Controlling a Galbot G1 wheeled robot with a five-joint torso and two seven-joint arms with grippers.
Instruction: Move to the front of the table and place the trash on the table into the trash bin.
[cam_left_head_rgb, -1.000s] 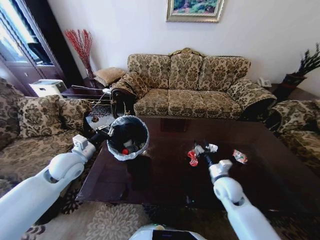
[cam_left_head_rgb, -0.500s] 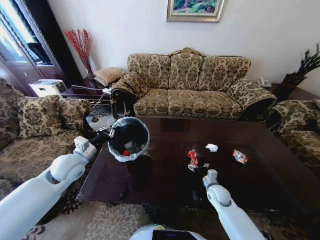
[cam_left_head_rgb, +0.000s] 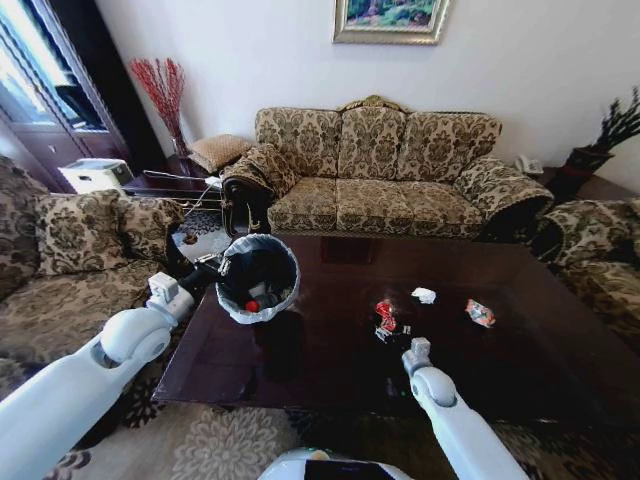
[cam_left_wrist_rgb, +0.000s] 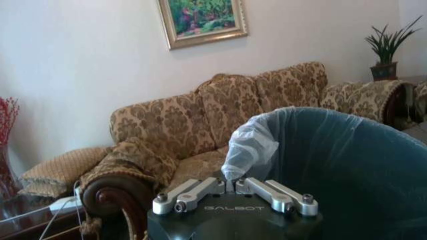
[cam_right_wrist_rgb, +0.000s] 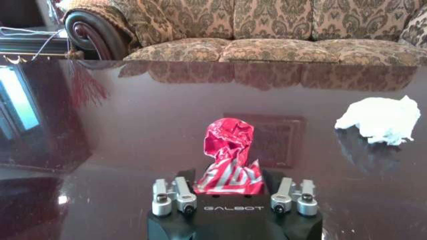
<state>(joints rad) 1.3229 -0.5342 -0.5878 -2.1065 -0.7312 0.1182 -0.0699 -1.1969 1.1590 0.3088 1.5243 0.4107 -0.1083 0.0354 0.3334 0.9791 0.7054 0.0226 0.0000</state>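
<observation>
Jaws apart either side of the red wrapper (cam_right_wrist_rgb: 229, 160) on the table (cam_left_head_rgb: 330, 365), right gripper (cam_right_wrist_rgb: 230, 192) low; left gripper (cam_left_wrist_rgb: 233, 189) clamps the trash bin (cam_left_head_rgb: 257, 277) rim, some litter inside, white wad (cam_left_head_rgb: 424, 295) and multicoloured wrapper (cam_left_head_rgb: 480, 313) waiting.

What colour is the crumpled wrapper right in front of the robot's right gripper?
Red wrapper, clearest in the right wrist view.

The dark glossy table (cam_left_head_rgb: 330, 350) bears a red wrapper (cam_left_head_rgb: 384, 315), white paper wad (cam_left_head_rgb: 424, 295) and multicoloured wrapper (cam_left_head_rgb: 479, 313).

"GALBOT" — on left tool (cam_left_wrist_rgb: 235, 186), on right tool (cam_right_wrist_rgb: 227, 184)
</observation>
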